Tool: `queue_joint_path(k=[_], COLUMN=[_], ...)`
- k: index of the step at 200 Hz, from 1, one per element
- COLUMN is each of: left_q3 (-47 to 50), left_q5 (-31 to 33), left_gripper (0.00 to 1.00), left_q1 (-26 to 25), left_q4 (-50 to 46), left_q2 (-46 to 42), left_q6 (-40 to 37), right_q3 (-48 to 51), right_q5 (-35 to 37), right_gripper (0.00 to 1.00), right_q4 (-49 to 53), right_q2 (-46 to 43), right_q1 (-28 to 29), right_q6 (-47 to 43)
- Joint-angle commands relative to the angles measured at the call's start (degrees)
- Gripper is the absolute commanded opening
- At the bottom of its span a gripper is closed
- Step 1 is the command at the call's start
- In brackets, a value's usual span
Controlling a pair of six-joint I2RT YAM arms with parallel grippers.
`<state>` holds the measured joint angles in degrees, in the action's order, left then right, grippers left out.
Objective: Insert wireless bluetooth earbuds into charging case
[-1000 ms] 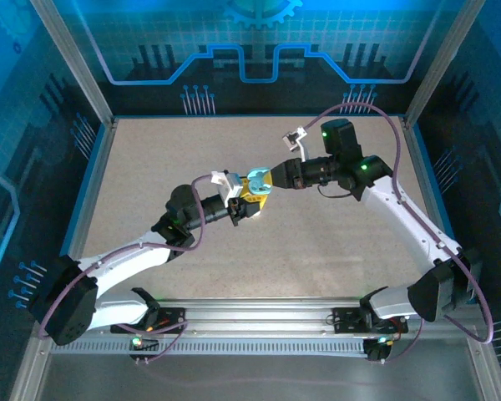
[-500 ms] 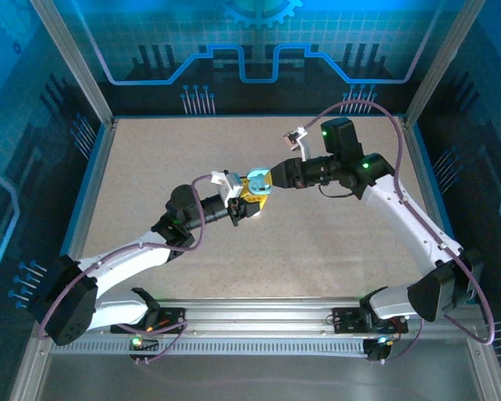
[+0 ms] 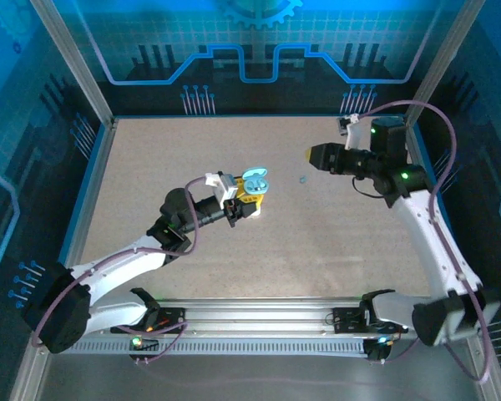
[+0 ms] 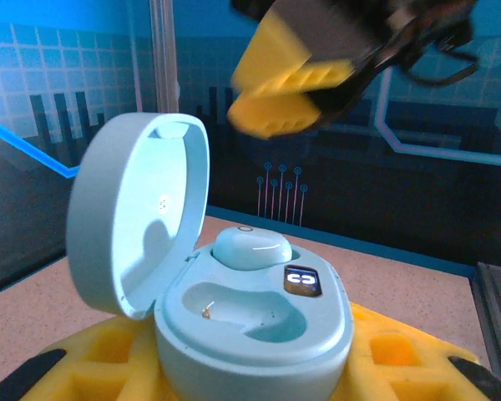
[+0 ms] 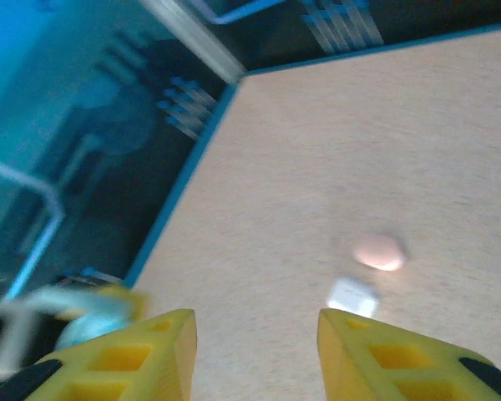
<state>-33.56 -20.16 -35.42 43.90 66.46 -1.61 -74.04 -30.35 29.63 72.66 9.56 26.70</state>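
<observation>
Left claw (image 3: 247, 195) clamped the open pale-blue rounded charging case (image 4: 259, 330); right claw (image 5: 255, 327), fingers apart and empty, needed squaring over the tiny pale earbud (image 3: 301, 179).

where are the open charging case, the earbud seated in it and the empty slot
charging case (image 4: 267, 349): left wrist view, front wall of its base
earbud (image 4: 250, 248): left wrist view, its rounded top
empty slot (image 4: 238, 307): left wrist view, floor of the hollow
</observation>
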Motion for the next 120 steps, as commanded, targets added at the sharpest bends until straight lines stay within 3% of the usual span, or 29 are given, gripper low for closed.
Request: queue_joint_path(k=[1,63,120], left_q3=[0.6,1.6,2.1], left_q5=[0.6,0.9,1.8], left_gripper=[0.36,0.36,0.36], left_q1=[-0.4,-0.6,-0.7], left_q4=[1.1,-1.2,-2.6], left_q2=[-2.1,-5.6,-7.5], left_q6=[-0.1,0.2,-0.4], right_q3=[-1.7,-22.8,-33.7], right_q5=[8.7,20.1,25.7], right_gripper=[0.41,0.38,0.42], right_q4=[6.8,19.6,24.4], right_q2=[11.9,45.3,56.7], right_q1=[-1.3,-0.4,2.8], right_q6=[-3.4,-7.9,-6.4])
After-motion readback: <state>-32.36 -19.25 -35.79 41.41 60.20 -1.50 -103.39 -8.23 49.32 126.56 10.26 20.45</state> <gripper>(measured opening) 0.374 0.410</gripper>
